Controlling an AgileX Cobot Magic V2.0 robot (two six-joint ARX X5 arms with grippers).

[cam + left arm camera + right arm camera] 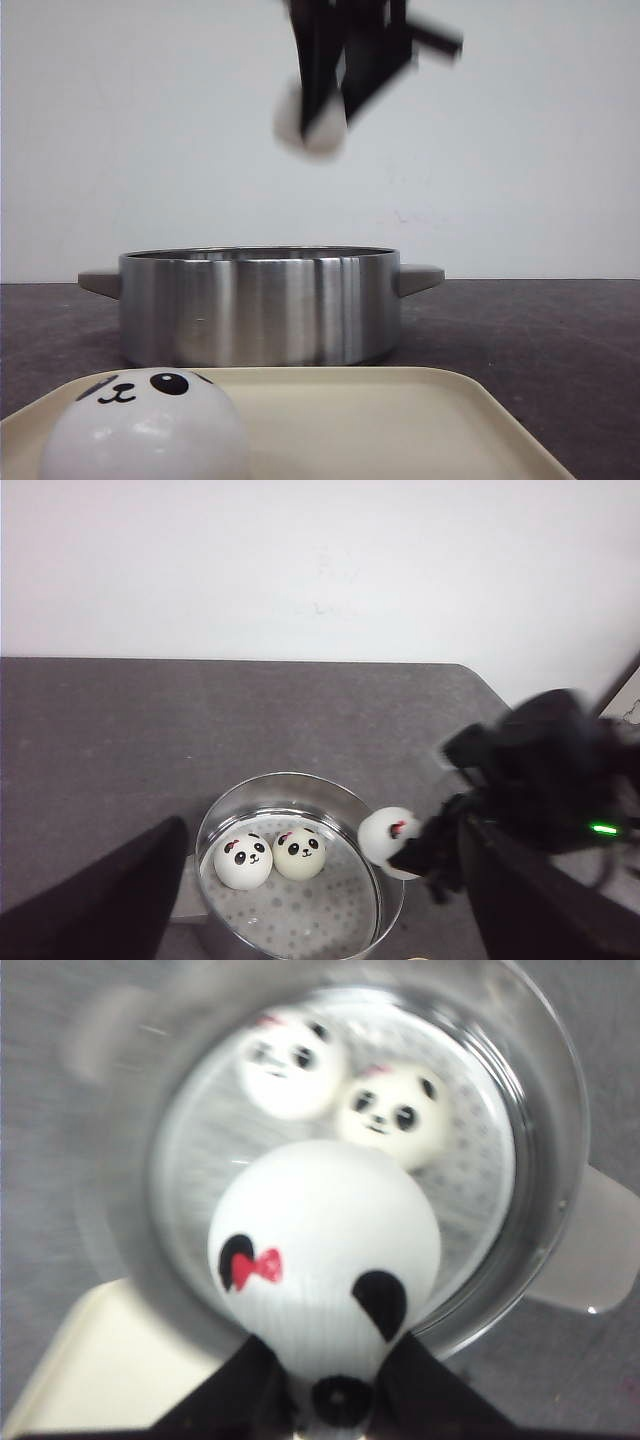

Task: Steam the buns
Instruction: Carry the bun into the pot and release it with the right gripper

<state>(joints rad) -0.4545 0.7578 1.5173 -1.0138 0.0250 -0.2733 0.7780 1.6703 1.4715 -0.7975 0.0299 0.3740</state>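
Right wrist view: the right pincer (335,1385) grips a bun (325,1255) high above the pot (540,1160), where two buns (272,857) already sit. Lower it into the free space before releasing. One bun (145,425) waits on the tray (400,420). Whether the left pincer is open, I cannot tell.

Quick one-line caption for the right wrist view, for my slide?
Right hand carries a panda bun above the steel pot, where two buns already sit.

Right gripper (322,115) raised (jaws clamped)
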